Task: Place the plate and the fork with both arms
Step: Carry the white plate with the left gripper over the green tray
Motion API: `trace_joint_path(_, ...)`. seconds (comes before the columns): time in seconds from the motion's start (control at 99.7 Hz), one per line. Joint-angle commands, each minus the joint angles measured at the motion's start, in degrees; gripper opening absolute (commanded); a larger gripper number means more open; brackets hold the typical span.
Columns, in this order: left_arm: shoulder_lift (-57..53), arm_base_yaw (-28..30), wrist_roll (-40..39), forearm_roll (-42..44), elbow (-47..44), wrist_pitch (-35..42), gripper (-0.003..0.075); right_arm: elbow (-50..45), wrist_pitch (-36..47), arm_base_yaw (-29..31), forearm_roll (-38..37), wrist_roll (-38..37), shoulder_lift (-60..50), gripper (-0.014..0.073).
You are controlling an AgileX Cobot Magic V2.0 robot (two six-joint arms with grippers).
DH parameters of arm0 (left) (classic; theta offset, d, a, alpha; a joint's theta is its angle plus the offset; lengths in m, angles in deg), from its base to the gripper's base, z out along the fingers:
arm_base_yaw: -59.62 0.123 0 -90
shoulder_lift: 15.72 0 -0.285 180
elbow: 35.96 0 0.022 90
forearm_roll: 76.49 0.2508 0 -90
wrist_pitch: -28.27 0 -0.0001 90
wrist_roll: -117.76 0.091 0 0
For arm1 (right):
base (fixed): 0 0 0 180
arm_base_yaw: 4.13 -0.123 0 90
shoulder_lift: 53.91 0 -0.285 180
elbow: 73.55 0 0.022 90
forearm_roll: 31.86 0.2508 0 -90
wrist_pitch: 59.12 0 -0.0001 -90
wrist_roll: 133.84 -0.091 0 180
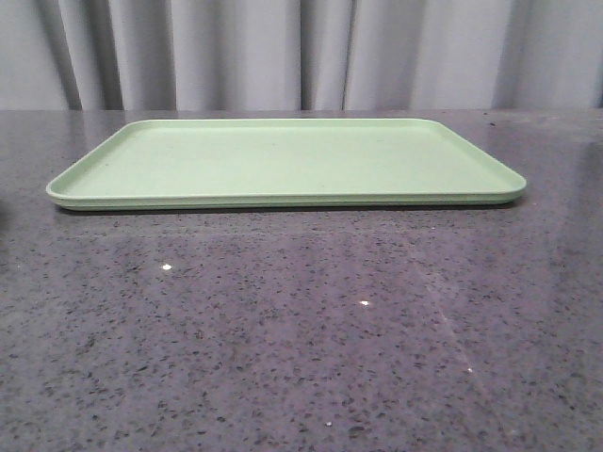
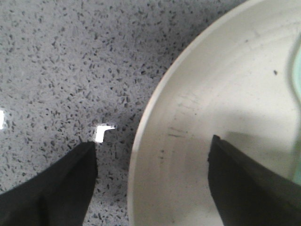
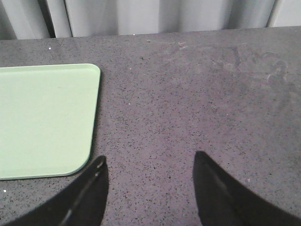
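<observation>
1. Left tool (image 2: 150,160) first: its wrist camera looks straight down at the plate (image 2: 221,122), cream-white with a raised rim. The two dark fingers (image 2: 61,188) are spread wide, one over the speckled grey surface (image 2: 70,56) just outside the rim, the other over the inside of the plate. So the jaws straddle the rim with a clear gap on both sides, gripping nothing. Can't tell if the fingertips actually touch the plate or the surface.
2. At the edge of that same view there's a sliver of something pale greenish-blue (image 2: 296,70) lying in the plate. Too little of it shows to say what it is.
3. The plate doesn't show up in the front view at all, so it's only visible through the left wrist camera.
4. Middle of the front view: a flat light-green tray (image 1: 283,160) lies on the dark speckled surface, long side facing the camera, nothing on it. Grey curtains (image 1: 301,52) hang behind.
5. Right tool (image 3: 148,188): also wide open, holding nothing. Its dark fingers (image 3: 87,197) hang above the bare surface, just past the tray's rounded corner (image 3: 89,70), and the tray lies off to one side of them, not between them.
6. The fork: I can't find it in any of the three views.
</observation>
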Motion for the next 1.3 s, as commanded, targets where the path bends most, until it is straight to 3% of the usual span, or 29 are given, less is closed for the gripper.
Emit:
trace_joint_path(0.0,-1.22,0.16,-0.77,0.39,1.81,1.11,0.0492,1.99,4.59,0.38,-1.07,0.66,0.55,0.0417)
trace_joint_path(0.08,-1.22,0.16,-0.77,0.39,1.81,1.11,0.0482,1.99,4.59,0.38,-1.07,0.66,0.55,0.0417)
trace_joint_path(0.151,-1.22,0.16,-0.77,0.39,1.81,0.73,0.0421,1.99,4.59,0.38,-1.6,0.66,0.55,0.0417)
trace_joint_path(0.421,-1.22,0.16,-0.77,0.39,1.81,-0.07,-0.0022,1.99,4.59,0.38,-2.93,0.66,0.55,0.0417)
trace_joint_path(0.983,-3.17,0.16,-0.77,-0.09,3.01,-2.07,-0.002,1.99,4.53,0.38,-2.93,0.66,0.55,0.0417)
trace_joint_path(1.294,-7.92,0.16,1.14,-7.27,9.12,-4.09,-0.002,1.99,4.53,0.38,-2.93,0.66,0.55,0.0417)
